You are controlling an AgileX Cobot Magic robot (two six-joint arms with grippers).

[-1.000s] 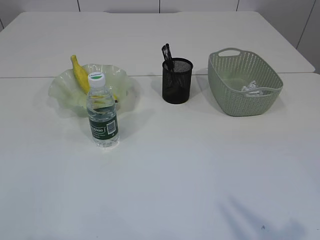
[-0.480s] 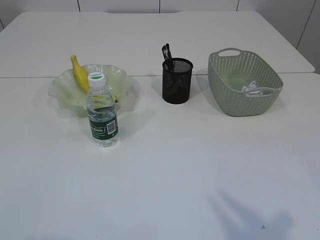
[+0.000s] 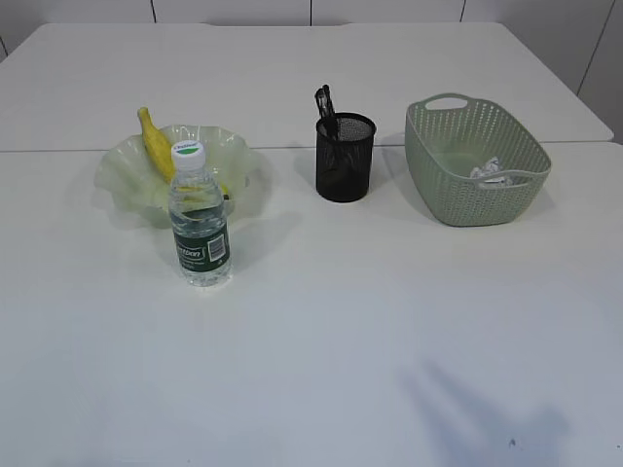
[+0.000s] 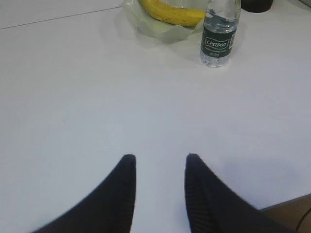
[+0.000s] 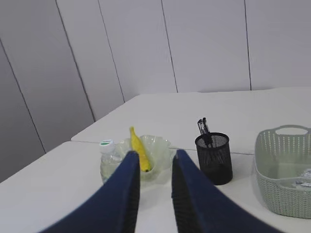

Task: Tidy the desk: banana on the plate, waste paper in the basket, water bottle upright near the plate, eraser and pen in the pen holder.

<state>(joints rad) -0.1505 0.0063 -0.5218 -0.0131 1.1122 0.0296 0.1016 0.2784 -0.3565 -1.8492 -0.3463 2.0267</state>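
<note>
On my screens the banana (image 3: 156, 144) lies in the pale green plate (image 3: 122, 173) at the far left of the counter (image 3: 321, 331), and the water bottle (image 3: 200, 222) stands upright just in front of that plate, on its near side. To the right of them, the black mesh pen holder (image 3: 345, 161) stands with a pen (image 3: 325, 105) sticking out of its top; I cannot make out the eraser inside. Further right sits the green basket (image 3: 506, 199), with the crumpled waste paper (image 3: 487, 171) lying in it. My left tool (image 4: 158, 160) hangs over bare counter on the near side, its fingers a narrow gap apart with nothing between them. My right tool (image 5: 154, 156) is raised above the counter, looking across at the things, its fingers also narrowly parted and holding nothing.
</note>
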